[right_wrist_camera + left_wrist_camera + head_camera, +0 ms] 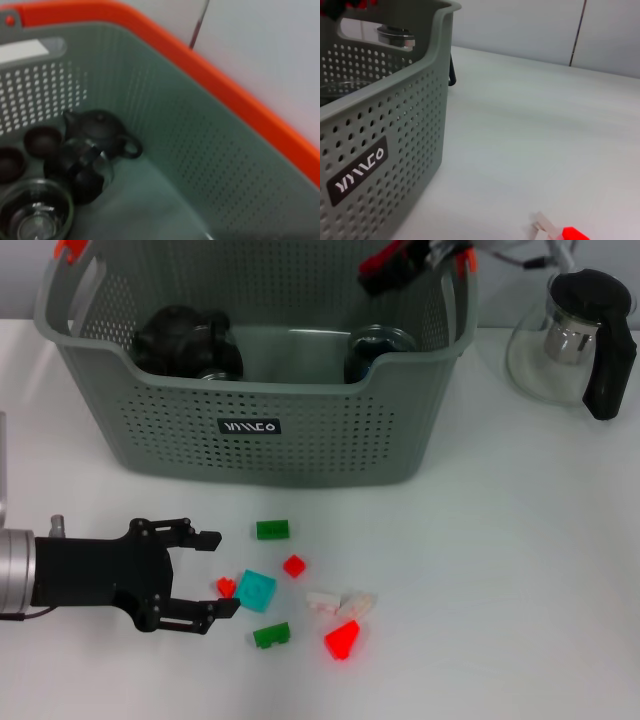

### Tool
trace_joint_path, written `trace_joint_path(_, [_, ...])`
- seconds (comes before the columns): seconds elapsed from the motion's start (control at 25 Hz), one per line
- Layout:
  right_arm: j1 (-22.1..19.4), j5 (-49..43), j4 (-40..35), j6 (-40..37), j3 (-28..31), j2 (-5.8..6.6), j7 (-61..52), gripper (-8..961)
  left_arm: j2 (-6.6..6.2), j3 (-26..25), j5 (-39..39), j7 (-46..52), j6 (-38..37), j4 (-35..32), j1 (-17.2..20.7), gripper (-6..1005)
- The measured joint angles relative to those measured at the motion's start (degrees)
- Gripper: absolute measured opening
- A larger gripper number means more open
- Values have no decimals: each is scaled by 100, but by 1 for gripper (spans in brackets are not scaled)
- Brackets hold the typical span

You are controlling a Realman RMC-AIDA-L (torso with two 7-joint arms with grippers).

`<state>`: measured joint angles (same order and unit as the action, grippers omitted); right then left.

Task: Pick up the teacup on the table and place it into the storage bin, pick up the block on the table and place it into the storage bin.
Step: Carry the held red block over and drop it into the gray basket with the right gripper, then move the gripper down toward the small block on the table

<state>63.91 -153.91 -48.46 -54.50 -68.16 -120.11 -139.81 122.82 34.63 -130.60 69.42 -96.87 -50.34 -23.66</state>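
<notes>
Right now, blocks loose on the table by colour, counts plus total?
Red: 3
Green: 2
Teal: 1
White: 2
Total: 8
All lie in front of the storage bin, beside the open left tool.

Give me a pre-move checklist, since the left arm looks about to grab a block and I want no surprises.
1. Left gripper open: ok, fingers spread beside the blocks.
2. Target between the fingers: not ok, the small red block and the teal block lie just past the fingertips.
3. Neighbours clear of the target: not ok, those two blocks touch.
4. Storage bin has room: ok, bare floor shows among the tea ware.
5. Right gripper out of the drop path: cannot tell, it sits at the bin's far right rim.
</notes>
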Motion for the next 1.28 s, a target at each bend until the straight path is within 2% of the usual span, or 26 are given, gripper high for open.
trace_joint_path(0.24, [16, 38, 309, 238, -304, -22, 2, 711, -5, 0, 0, 13, 45, 7, -14, 846])
trace_joint_path(0.64, [66, 73, 198, 42, -318, -13, 4, 739, -13, -5, 0, 18, 54, 7, -16, 847])
trace_joint_path(0.88, [-31, 80, -281, -174, -310, -12, -52, 755, -13, -87, 0, 20, 22, 7, -3, 846])
trace_joint_path(1.12, [-209, 54, -700, -246, -298, 6, -160, 859, -13, -147, 0, 11, 2, 6, 30, 846])
trace_joint_path(1.28, [-513, 219, -1471, -602, -294, -4, -129, 928, -12, -150, 0, 8, -6, 7, 40, 846])
